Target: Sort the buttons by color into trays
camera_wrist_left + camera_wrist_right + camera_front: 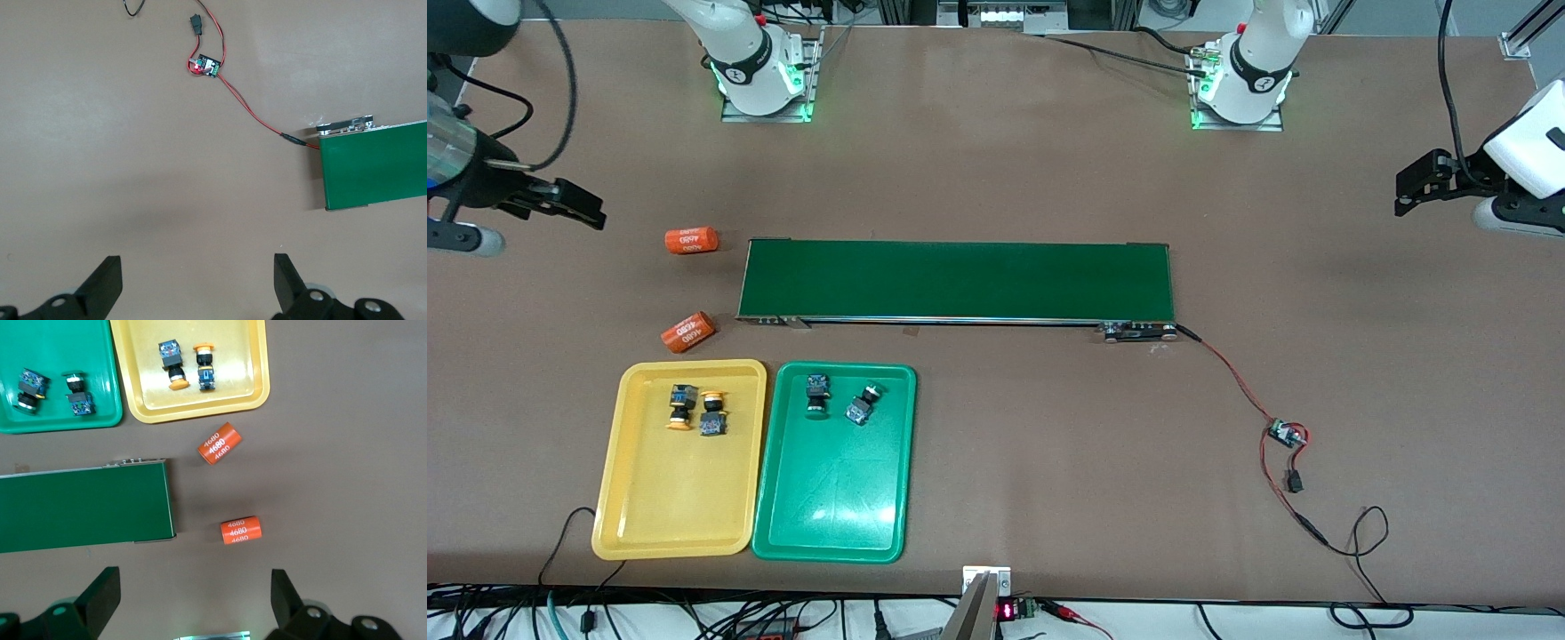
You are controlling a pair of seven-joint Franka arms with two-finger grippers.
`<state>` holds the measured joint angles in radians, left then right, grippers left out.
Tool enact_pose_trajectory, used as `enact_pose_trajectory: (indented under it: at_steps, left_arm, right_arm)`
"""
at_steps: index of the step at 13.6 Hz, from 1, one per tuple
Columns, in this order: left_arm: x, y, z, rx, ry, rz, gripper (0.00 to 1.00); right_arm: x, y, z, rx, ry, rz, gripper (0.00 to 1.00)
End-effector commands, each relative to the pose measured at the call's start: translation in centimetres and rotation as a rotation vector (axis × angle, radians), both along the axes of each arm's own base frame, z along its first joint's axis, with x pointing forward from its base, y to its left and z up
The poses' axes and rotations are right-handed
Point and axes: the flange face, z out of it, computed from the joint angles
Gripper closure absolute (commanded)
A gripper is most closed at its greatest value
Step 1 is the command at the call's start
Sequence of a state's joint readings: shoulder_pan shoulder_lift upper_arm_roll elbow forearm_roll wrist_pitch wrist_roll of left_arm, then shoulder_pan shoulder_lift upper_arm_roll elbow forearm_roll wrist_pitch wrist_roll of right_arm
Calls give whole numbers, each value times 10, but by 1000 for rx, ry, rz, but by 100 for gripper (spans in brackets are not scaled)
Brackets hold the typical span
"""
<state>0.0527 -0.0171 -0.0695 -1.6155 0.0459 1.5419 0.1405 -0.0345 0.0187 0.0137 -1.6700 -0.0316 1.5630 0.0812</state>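
At the camera-side edge of the table, toward the right arm's end, both trays are seen loaded by colour.
The two yellow-orange buttons (694, 410) lie close together in the yellow tray (649, 507); the two dark green buttons (840, 397) lie slightly apart in the green tray (831, 520), which sits just beside it. Farther from the camera, two orange cylinders (690, 284) and the long conveyor belt (956, 281) are noted. The right gripper (574, 204) is held in the air, fingers spread, nothing gripped, over bare table near the cylinders; the left gripper (1423, 182) is held likewise, spread and empty, at the left arm's end.
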Motion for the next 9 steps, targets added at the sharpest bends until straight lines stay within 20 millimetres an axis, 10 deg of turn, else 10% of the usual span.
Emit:
enact_pose_trajectory:
  at_steps: [1,9]
  left_arm:
    - [-1,-1,7,-6,3,5,0]
    - [-2,-1,6,-6,8,5,0]
  right_arm:
    - [-3,7,-3,18,21,17,0]
    - [9,16,0,7,41,54,0]
